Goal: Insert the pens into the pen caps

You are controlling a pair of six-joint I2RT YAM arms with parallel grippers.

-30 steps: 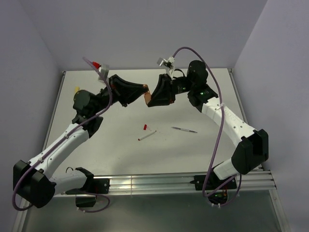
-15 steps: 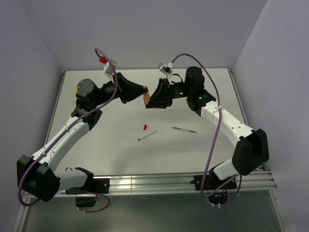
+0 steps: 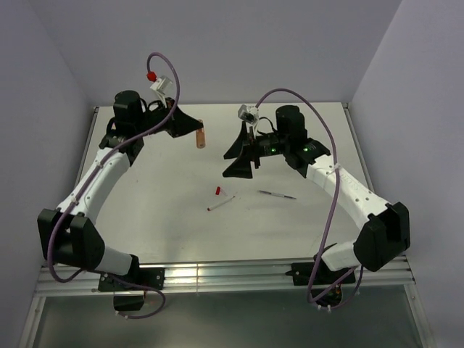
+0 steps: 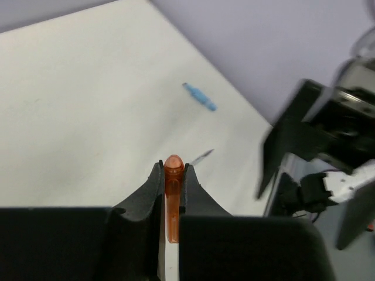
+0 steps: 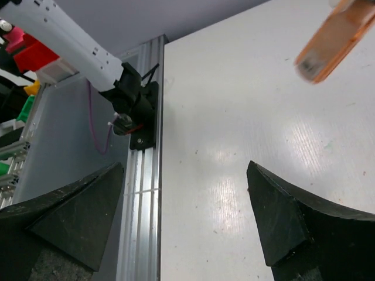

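Note:
My left gripper (image 3: 194,132) is shut on an orange pen (image 3: 201,137) and holds it above the far left of the table; in the left wrist view the orange pen (image 4: 173,175) stands between the closed fingers of the left gripper (image 4: 173,167). My right gripper (image 3: 231,160) hangs open and empty to the right of it. In the right wrist view the right gripper (image 5: 184,193) has wide-spread jaws, and the orange pen (image 5: 334,41) shows blurred at the top right. On the table lie a red pen cap (image 3: 217,191), a thin white pen (image 3: 221,204) and a thin grey pen (image 3: 276,194). A blue pen (image 4: 199,97) lies further off.
An aluminium rail (image 3: 217,274) runs along the table's near edge, and the rail (image 5: 143,193) also shows below the right gripper. Grey walls close in the table at the back and sides. The right arm (image 4: 328,134) fills the right of the left wrist view.
My right gripper has opened and let go of the orange pen. The left arm has swung back to the left with the pen, so the two grippers now stand apart.

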